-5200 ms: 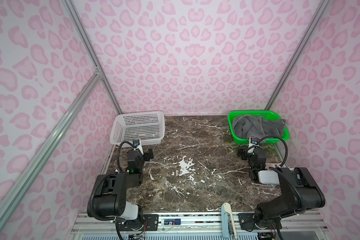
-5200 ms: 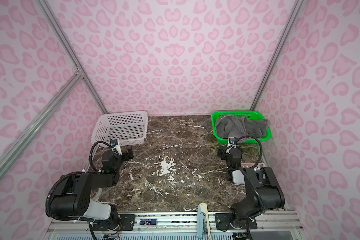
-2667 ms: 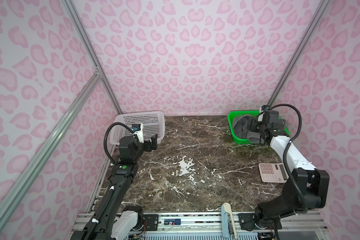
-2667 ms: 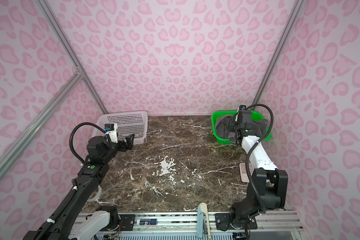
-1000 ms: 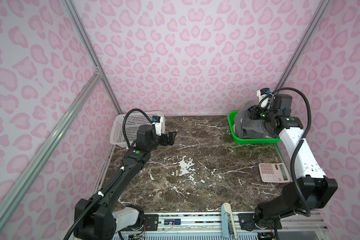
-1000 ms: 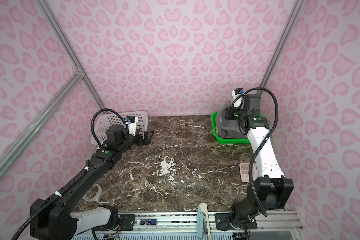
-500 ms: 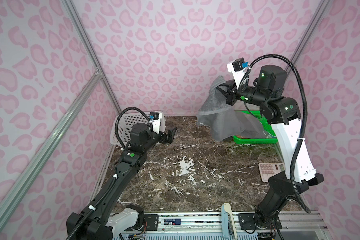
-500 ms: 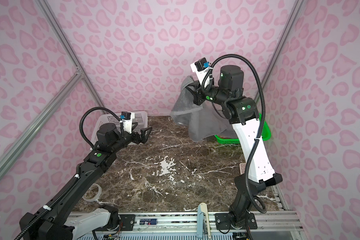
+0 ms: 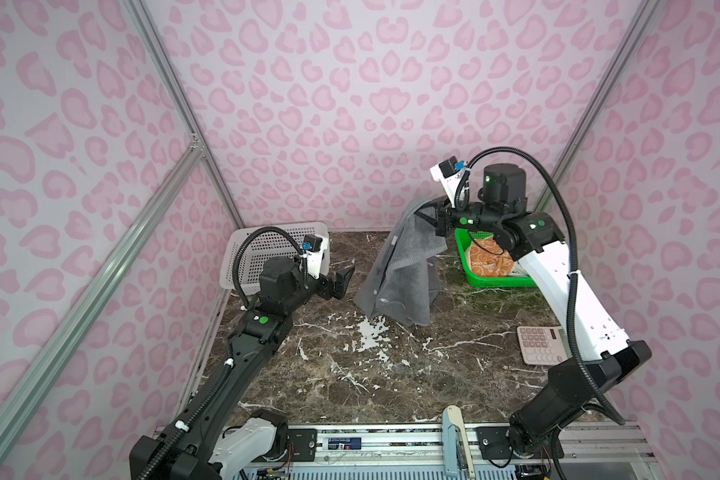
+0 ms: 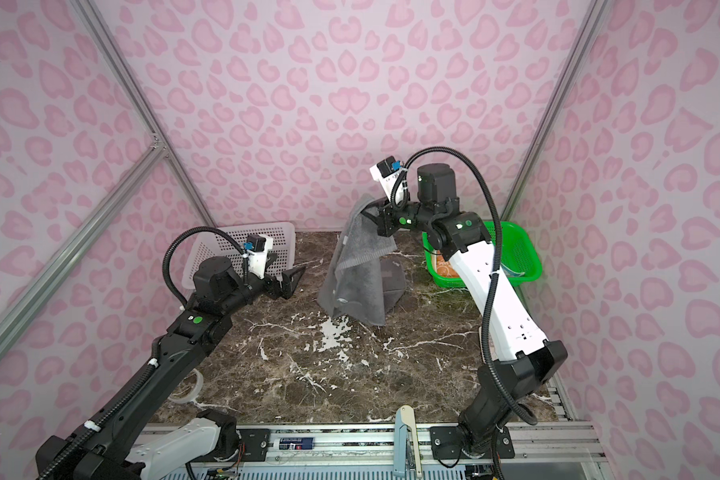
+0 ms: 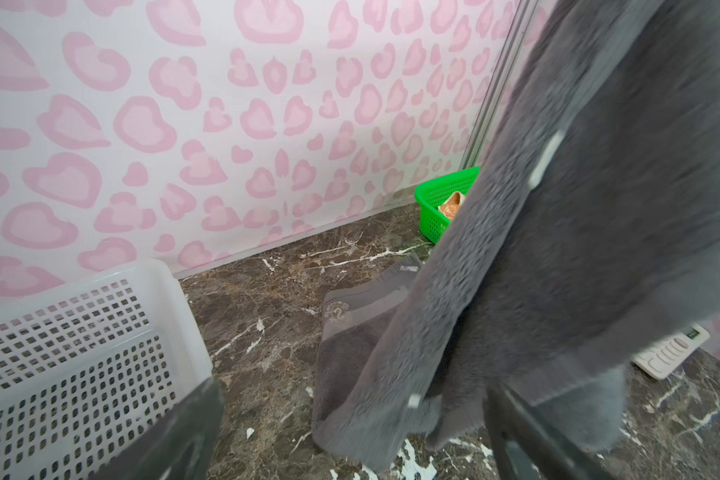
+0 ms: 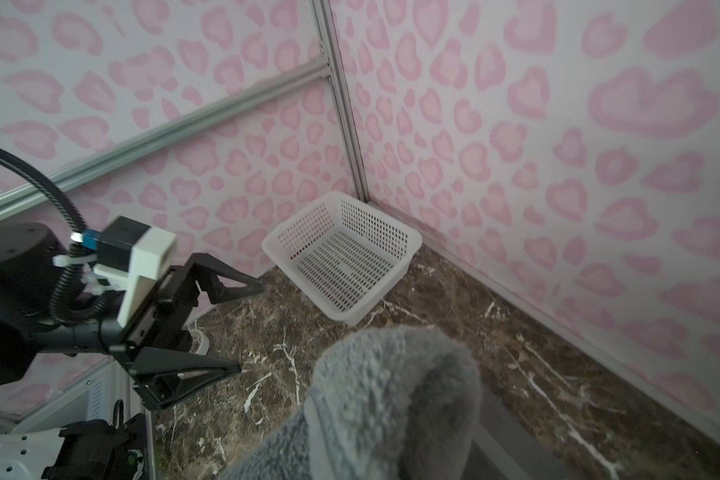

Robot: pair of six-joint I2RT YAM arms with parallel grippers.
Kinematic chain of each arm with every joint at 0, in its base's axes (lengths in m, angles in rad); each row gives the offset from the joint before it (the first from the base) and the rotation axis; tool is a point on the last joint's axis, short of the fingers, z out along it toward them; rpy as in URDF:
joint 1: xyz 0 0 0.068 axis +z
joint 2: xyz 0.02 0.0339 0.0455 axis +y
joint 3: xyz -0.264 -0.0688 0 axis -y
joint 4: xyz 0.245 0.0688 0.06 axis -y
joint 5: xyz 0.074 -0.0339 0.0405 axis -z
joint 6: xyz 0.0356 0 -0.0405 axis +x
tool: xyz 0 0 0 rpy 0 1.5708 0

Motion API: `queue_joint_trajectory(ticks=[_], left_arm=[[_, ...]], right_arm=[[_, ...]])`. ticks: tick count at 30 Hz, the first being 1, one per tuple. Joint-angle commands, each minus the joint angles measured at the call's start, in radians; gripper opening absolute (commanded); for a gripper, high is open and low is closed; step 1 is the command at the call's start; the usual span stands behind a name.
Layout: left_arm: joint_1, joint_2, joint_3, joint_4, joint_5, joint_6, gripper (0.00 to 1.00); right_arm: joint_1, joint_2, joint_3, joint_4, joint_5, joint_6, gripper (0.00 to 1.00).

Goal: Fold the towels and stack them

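Right claw (image 9: 432,217): closed on the upper edge of the dark grey towel (image 9: 406,270), held high over the back of the surface (image 9: 391,374). The towel hangs in folds from the grip, and its lower end rests on the surface between the two baskets.

Left claw (image 9: 341,281): jaws spread wide, holding nothing, raised just beside the hanging towel and apart from it.

Orange towel (image 9: 488,258): crumpled inside the green basket (image 9: 500,283), back right. White basket (image 9: 258,249): back left, behind the left arm. Calculator (image 9: 539,345): on the surface near the right arm.
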Motion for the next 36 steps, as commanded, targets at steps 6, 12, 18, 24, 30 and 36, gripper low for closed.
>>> queue_joint_trajectory(ticks=[6, 12, 18, 24, 30, 36], left_arm=[[-0.003, 0.014, -0.04, 0.012, 0.009, 0.026, 0.98], [-0.004, 0.025, -0.044, 0.02, -0.082, -0.042, 0.98], [-0.004, 0.039, -0.051, 0.002, -0.089, -0.065, 0.98], [-0.004, 0.118, -0.017, -0.042, -0.041, -0.153, 0.98], [-0.02, 0.251, 0.048, -0.153, 0.007, -0.288, 0.99], [-0.073, 0.295, 0.026, -0.246, -0.072, -0.349, 1.0]], right_arm=[[0.07, 0.217, -0.063, -0.041, -0.056, -0.019, 0.02], [0.134, 0.422, 0.088, -0.065, -0.123, -0.019, 0.32], [0.124, 0.338, -0.046, 0.042, -0.079, -0.031, 0.54], [0.043, 0.098, -0.393, 0.269, -0.007, 0.039, 0.57], [0.013, -0.028, -0.652, 0.303, 0.175, 0.026, 0.56], [0.063, -0.08, -0.811, 0.349, 0.263, 0.036, 0.56]])
